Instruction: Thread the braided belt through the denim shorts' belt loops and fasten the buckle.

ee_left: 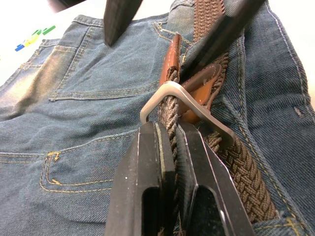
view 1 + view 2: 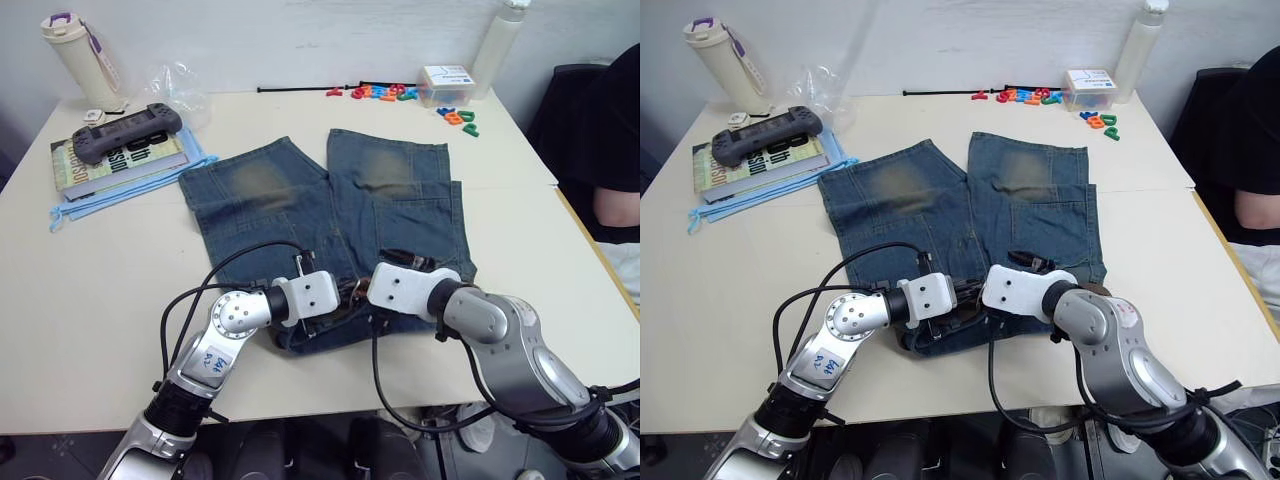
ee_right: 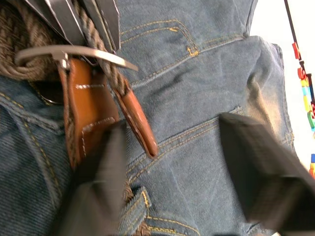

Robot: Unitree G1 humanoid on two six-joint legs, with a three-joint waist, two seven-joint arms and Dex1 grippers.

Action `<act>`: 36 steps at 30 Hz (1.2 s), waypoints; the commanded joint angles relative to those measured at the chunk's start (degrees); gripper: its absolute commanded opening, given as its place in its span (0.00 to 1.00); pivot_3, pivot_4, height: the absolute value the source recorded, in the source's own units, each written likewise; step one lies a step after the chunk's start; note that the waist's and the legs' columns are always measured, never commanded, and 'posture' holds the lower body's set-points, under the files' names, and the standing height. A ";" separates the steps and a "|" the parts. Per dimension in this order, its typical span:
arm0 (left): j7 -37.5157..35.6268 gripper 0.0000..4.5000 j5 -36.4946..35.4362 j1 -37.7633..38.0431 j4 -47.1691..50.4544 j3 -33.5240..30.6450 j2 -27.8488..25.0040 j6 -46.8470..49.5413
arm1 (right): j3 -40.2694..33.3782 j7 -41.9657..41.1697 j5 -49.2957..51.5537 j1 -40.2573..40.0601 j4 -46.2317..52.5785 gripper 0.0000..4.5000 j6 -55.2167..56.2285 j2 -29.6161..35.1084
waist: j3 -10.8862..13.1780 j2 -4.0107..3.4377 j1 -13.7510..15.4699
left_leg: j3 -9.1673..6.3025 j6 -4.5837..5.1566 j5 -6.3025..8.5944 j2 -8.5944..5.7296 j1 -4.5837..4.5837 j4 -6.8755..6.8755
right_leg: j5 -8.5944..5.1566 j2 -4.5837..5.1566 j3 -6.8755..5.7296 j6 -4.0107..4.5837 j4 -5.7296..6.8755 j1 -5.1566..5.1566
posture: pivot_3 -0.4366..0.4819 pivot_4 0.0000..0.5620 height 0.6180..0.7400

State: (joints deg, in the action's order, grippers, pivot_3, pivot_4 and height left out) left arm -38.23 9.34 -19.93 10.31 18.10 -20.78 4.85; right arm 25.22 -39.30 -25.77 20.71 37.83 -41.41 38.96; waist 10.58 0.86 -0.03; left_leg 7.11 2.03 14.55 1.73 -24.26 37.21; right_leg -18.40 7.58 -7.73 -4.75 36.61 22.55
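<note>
Denim shorts: lying flat on the worktop, waistband toward the robot; the cloth is looking soft and limp, likely to bunch if dragged.
Braided belt: running along the waistband of the shorts, its leather-tipped tail passing through the buckle; the weave is appearing flexible and grippy, stretching a little under pull, so it is best pinched on the strap just behind the buckle.
Buckle: sitting at mid-waistband of the shorts; it is rigid, smooth metal, judged slippery, a poor place to take hold.
Left hand: closed on the braided belt, fingers pinching the strap right at the buckle frame.
Right hand: standing open over the shorts beside the buckle, gripping nothing, one finger hovering near the leather tip.
Head views: showing both arms meeting at the waistband of the shorts, the buckle itself staying masked.
Wrist views: revealing the buckle frame, the leather tab and the belt tail crossing it; the prong's seating is remaining unclear.
</note>
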 commanded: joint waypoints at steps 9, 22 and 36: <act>0.33 0.34 -0.78 -0.19 0.46 0.37 0.57 -1.09 | 1.50 0.84 -3.34 -1.76 2.75 0.00 -0.61 -1.48 | 0.00 0.00 0.00 | 0.00 0.00 0.00 0.00 0.00 0.01 | 0.00 0.00 0.00 0.00 0.01 0.00 | 0.48 0.27 0.80; -8.65 0.56 -24.87 10.93 12.84 -19.92 -6.90 12.70 | 0.08 1.50 -5.28 -4.74 3.00 0.00 0.76 -1.14 | 0.00 0.00 -0.13 | -0.01 -0.03 -0.02 0.02 0.01 0.03 | 0.00 0.00 0.02 0.00 0.07 0.01 | 0.48 0.27 0.80; -9.49 0.56 -17.10 15.95 4.40 -12.15 -11.55 13.66 | -6.27 1.81 -3.83 -9.94 3.59 0.00 7.31 3.27 | 0.00 0.00 0.01 | -0.02 -0.12 -0.07 0.00 0.08 -0.01 | -0.02 0.01 0.02 0.03 0.11 0.00 | 0.48 0.27 0.80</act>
State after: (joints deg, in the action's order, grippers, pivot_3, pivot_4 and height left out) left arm -48.41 -12.94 -5.81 16.87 -2.17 -31.63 16.27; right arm 26.23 -37.99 -30.37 15.29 38.69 -39.59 37.68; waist 10.58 0.87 -0.02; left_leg 7.08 1.91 14.48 1.74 -24.19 37.20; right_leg -18.42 7.59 -7.71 -4.72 36.72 22.55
